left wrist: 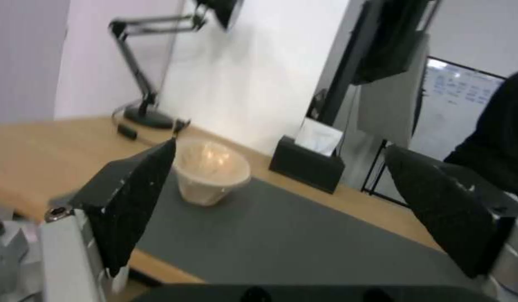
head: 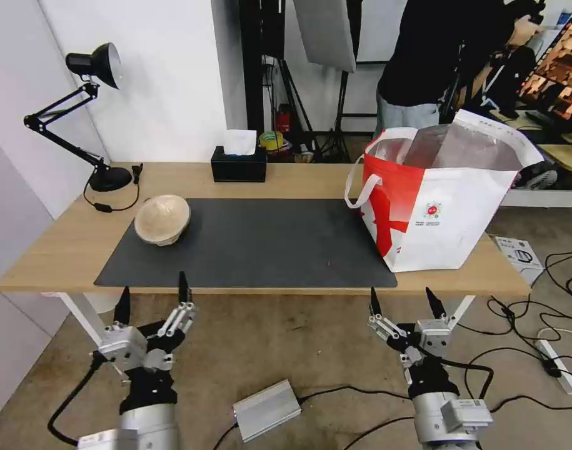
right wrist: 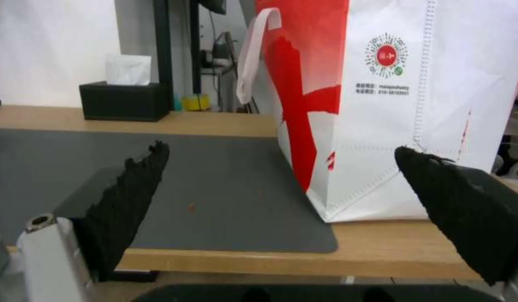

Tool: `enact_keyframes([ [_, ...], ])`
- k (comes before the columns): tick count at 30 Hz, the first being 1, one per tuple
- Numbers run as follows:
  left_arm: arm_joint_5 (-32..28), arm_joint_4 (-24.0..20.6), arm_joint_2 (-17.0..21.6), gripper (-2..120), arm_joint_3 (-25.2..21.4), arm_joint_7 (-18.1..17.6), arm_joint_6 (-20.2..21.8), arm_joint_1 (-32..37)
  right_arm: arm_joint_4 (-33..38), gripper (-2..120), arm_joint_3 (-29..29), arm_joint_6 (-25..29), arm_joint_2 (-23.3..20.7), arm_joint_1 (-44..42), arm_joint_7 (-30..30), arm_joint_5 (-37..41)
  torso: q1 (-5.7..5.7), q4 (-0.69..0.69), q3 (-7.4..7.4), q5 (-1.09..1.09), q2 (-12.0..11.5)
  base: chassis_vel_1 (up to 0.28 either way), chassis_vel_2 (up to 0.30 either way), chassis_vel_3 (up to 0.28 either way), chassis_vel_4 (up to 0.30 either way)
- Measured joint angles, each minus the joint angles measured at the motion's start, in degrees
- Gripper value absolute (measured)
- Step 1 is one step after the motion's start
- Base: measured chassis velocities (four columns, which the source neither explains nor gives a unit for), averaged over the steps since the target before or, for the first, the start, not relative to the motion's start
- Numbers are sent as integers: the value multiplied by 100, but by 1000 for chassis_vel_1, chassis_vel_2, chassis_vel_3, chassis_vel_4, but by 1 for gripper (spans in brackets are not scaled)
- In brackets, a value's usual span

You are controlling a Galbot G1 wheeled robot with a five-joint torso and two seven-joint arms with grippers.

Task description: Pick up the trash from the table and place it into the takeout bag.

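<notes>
Takeout bag (right wrist: pixel 393 109) white front shows a round red-centred QR-like logo (right wrist: pixel 386 55) at about 12 o'clock, two tiny print lines below it at 6 o'clock, unreadable.

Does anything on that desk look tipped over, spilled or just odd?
The tan paper bowl stands upright on the grey mat, and a small red scrap sits loose nearer the takeout bag.

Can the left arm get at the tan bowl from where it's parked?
Probably yes. The left pincer hangs open in front of the table edge, and the tan bowl stands upright at the mat's far-left corner, with bare mat between them. The desk lamp stands farther back.
</notes>
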Motion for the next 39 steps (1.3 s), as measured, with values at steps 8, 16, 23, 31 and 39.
enact_keyframes([
  [8, -1125, -168, 186, 100, -201, -376, 497, -174, 0, 100, 0, 2, 0, 0, 1, 0, 0, 0, 0, 0, 0, 0, 0, 0, 0],
  [16, -2307, -284, 388, 100, -539, -787, 911, -516, 0, 100, 0, 2, 0, -1, 1, 1, 0, 0, 0, 0, 0, 0, 0, 0, 0],
  [23, -3293, -284, 776, 100, -821, -1005, 1090, -814, 0, 100, 0, 2, 0, -1, 1, 0, 0, 0, 0, 0, 0, 0, 0, 0, 0],
  [31, -4337, -188, 1238, 100, -1079, -1306, 1204, -1332, 0, 100, 0, 2, 0, 0, 1, 1, 0, -1, 0, 0, 0, 0, 0, 0, 0],
  [39, -4958, -9, 1508, 100, -1149, -1569, 1303, -1714, 0, 100, 0, 2, 0, -1, 1, 1, 0, 0, 0, 0, 0, 0, 0, 0, 0],
])
